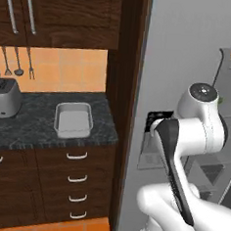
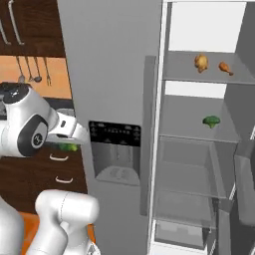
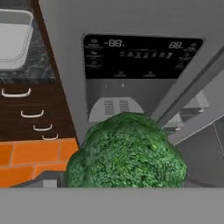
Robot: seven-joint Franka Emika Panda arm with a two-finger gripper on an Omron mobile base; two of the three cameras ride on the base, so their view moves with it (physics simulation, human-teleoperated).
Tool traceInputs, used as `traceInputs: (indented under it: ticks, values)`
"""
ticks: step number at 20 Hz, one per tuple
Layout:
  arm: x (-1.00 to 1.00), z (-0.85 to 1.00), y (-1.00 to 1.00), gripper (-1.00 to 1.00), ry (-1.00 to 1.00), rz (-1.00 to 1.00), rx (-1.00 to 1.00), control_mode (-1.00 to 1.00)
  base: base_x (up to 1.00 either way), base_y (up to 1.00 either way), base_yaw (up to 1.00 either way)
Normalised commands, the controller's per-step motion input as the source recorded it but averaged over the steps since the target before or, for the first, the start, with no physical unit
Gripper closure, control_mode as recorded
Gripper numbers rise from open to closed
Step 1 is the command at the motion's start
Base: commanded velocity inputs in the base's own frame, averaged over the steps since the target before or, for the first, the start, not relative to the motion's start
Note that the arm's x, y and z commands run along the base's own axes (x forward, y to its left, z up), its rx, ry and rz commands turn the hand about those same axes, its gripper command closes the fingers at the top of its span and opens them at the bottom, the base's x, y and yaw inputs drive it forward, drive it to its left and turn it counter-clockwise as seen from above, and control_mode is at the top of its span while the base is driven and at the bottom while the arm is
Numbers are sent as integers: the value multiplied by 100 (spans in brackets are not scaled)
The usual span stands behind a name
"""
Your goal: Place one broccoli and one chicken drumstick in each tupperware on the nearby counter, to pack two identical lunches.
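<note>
A big green broccoli [image 3: 127, 151] fills the lower middle of the hand view and hides my fingertips. It hangs in the air in front of the grey fridge door, so my gripper [image 2: 70, 143] is shut on it; the right base view shows it as a green patch [image 2: 68, 147] under the white hand. One grey tupperware [image 1: 74, 120] stands open on the black marbled counter [image 1: 28, 128], and also sits at the hand view's top left [image 3: 13, 39]. In the open fridge, another broccoli [image 2: 211, 121] lies on the middle shelf and a chicken drumstick [image 2: 225, 67] on the top shelf.
The fridge door with its dispenser panel [image 2: 114, 149] is straight ahead of the hand. A dark wood side panel [image 1: 127, 89] separates the fridge from the counter. A toaster [image 1: 3, 99] stands at the counter's left. A second brown chicken piece [image 2: 201, 62] lies on the top shelf.
</note>
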Motion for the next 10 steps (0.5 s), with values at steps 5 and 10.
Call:
traceInputs:
  ticks: [5,10]
  values:
    - [0,0,0,100,0,0,0,100,49,100,-11]
    - [0,0,0,100,0,0,0,100,86,95,-27]
